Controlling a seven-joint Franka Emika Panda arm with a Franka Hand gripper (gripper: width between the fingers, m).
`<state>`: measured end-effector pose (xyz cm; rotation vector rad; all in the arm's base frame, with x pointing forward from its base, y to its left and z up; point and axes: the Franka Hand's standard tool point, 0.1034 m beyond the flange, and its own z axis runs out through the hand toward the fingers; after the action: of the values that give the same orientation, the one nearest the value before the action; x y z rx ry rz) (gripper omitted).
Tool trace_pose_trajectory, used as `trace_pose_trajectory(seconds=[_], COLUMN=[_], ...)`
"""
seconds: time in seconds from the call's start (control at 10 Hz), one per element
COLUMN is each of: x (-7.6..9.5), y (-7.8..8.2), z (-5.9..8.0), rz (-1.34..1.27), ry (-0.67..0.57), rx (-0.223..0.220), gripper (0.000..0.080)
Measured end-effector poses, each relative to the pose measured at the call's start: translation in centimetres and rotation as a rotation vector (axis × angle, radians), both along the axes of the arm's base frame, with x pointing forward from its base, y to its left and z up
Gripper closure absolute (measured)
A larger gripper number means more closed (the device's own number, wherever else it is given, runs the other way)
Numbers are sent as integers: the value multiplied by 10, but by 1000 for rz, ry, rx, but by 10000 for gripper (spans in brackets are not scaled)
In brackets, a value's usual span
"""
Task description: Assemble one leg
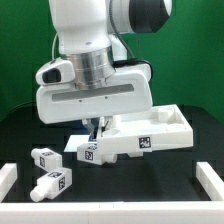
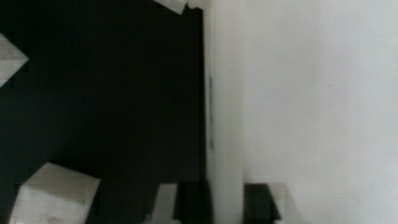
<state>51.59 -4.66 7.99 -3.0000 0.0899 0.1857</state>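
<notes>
A stubby white plastic leg (image 1: pixel 46 157) with black tags lies near the white walled tabletop (image 1: pixel 165 128). The two-finger gripper (image 1: pixel 95 127) hangs at that tabletop's edge. It is nearly closed.

A large white furniture part (image 2: pixel 302 100) fills much of the view, close and blurred, its straight edge set against the black bench top (image 2: pixel 107 110). A smaller white piece (image 2: pixel 50 195) lies apart on the bench. Dark fingertips (image 2: pixel 262 205) of the gripper (image 2: pixel 221 205) flank a narrow white strip; contact unclear.
</notes>
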Motion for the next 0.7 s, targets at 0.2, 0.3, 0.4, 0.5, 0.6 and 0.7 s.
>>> trace_pose_trajectory(seconds=[0.2,0.3,0.4,0.5,0.6,0.7], x=[-1,1,14,34,45,49], y=[-1,-2,-7,-6,1,6], z=[-1,-4,-14,-23,-29,-40], rz=[-2,-2,2,15,23,47], ry=[1,8,26,18,1,-9], rx=[0,-5,-29,-49,-69,-95], gripper=[742,742,742,742,742,742])
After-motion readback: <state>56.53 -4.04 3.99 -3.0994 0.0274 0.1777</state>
